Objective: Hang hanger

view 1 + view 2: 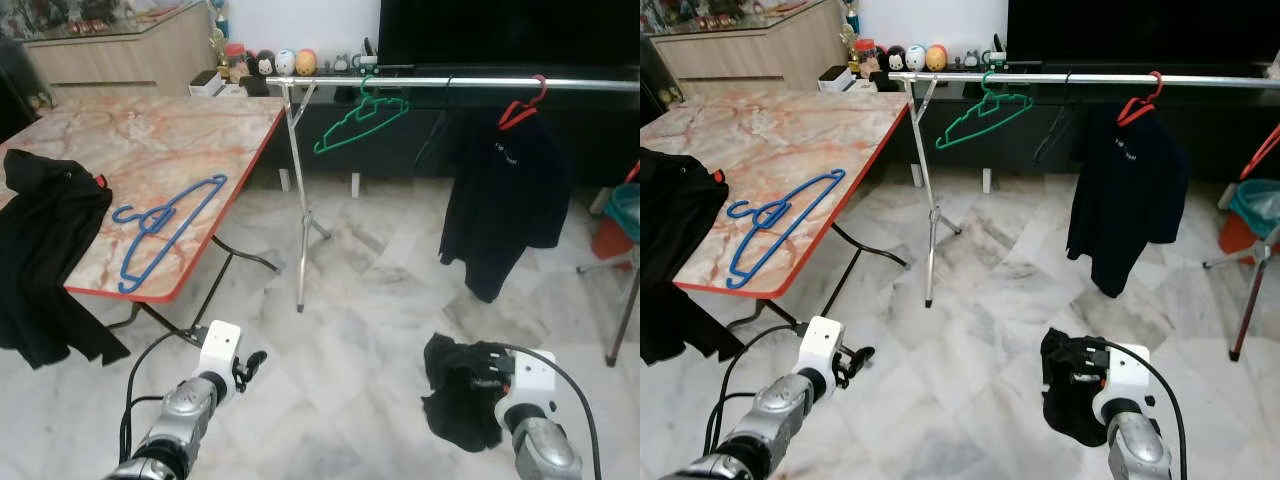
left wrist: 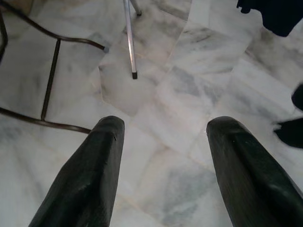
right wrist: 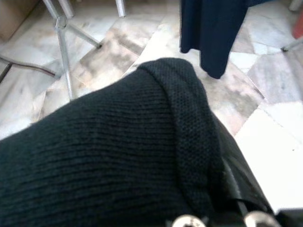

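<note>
No writing can be read; a small pale mark on the hung shirt [image 1: 505,195] is too blurred. The blue hanger [image 1: 160,228] lies on the table [image 1: 175,135], well up and left of the left gripper [image 1: 252,363], whose fingers [image 2: 90,175] stand spread and empty over the floor. The right gripper [image 1: 1080,385] clutches a black knit garment [image 3: 118,151] that hides its fingers, and a green hanger [image 1: 358,118] hangs on the rail [image 1: 450,83].

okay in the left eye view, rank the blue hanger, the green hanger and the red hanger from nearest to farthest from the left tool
1. blue hanger: on the table, just ahead of the left tool.
2. green hanger: on the rail, farther back.
3. red hanger: on the rail, far right, carrying a dark garment.
</note>
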Tool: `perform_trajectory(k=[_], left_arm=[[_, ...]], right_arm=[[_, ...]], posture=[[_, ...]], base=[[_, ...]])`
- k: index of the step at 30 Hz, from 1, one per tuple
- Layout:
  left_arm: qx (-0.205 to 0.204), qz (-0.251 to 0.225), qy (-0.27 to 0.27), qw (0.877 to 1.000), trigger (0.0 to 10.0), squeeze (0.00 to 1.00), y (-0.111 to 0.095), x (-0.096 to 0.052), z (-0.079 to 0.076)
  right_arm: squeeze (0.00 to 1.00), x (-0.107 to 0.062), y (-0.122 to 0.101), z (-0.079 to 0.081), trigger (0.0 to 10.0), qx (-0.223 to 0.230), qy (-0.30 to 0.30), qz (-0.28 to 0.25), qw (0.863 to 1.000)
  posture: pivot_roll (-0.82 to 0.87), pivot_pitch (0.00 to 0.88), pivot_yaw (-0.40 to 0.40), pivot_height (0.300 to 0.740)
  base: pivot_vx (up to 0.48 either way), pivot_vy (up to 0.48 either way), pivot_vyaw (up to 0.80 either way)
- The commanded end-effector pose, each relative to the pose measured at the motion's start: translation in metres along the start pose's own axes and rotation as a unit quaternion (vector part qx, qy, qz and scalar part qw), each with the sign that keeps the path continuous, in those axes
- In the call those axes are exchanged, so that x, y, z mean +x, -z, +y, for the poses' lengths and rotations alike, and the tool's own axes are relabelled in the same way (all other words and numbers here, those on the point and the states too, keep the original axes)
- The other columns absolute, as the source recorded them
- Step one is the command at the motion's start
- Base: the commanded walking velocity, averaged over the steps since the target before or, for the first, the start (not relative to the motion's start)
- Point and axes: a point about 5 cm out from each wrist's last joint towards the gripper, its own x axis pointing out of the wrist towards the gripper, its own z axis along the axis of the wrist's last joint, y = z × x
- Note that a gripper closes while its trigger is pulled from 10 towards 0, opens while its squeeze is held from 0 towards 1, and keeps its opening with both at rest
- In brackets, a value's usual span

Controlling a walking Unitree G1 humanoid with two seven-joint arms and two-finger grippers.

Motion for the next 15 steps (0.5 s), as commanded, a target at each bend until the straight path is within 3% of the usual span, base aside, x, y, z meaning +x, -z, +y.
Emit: perform_trajectory(k=[1, 15], left_arm=[[0.0, 0.016, -0.009, 1.0, 10.0, 0.0, 0.0064, -0.0035, 0.0071], [0.0, 0.017, -0.002, 1.0, 10.0, 0.0, 0.0069, -0.0026, 0.0034]], right_arm=[[0.0, 0.0055, -0.0131, 0.005, 10.0, 0.002, -0.006, -0.032, 0.999], [0.0, 0.0059, -0.0148, 0.0028, 10.0, -0.005, -0.006, -0.032, 0.999]], posture=[[0.0, 0.0, 0.029, 0.74], [0.0, 0.0, 0.019, 0.74]], base=[[0.0, -0.304, 0.0], [0.0, -0.308, 0.0]])
